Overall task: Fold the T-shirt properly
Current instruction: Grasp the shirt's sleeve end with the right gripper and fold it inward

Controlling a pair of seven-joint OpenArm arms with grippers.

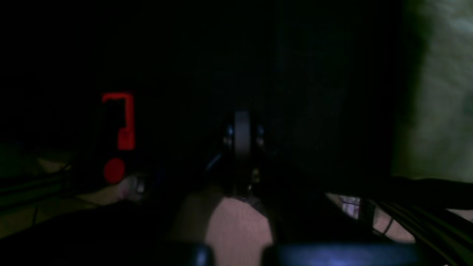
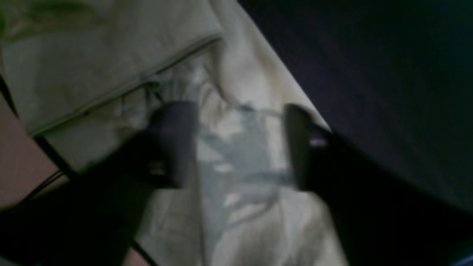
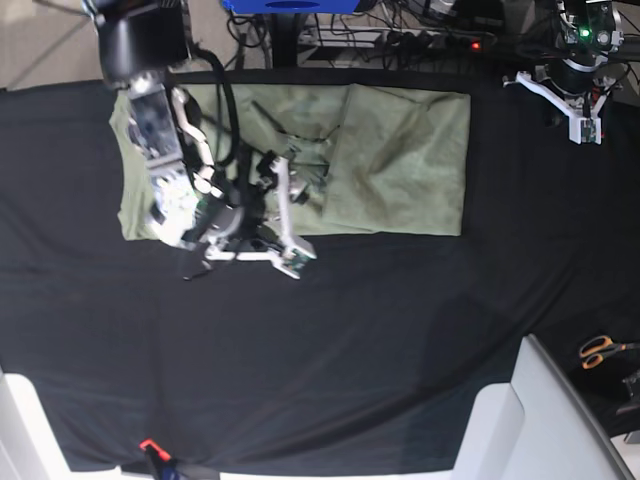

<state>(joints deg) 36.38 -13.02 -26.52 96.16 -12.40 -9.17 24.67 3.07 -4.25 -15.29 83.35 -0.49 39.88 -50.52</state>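
The pale sage-green T-shirt [image 3: 400, 150] lies flat on the black table cloth [image 3: 380, 330] at the back middle, with its right part folded over the body. My right gripper [image 3: 295, 228] is open over the shirt's front edge, left of centre. In the right wrist view the right gripper [image 2: 236, 147] has its two dark fingers [image 2: 173, 144] spread over wrinkled shirt fabric [image 2: 92, 66], one finger at the shirt's edge. My left gripper [image 3: 585, 125] is at the back right corner, off the shirt. In the dark left wrist view the left gripper [image 1: 242, 147] looks shut and empty, and a pale strip of shirt [image 1: 436, 92] shows at the right edge.
Orange-handled scissors [image 3: 600, 350] lie at the right edge. A white box [image 3: 530, 420] stands at the front right corner. A small red clip [image 3: 148, 446] sits at the front left edge. Cables and a power strip [image 3: 430, 40] run behind the table.
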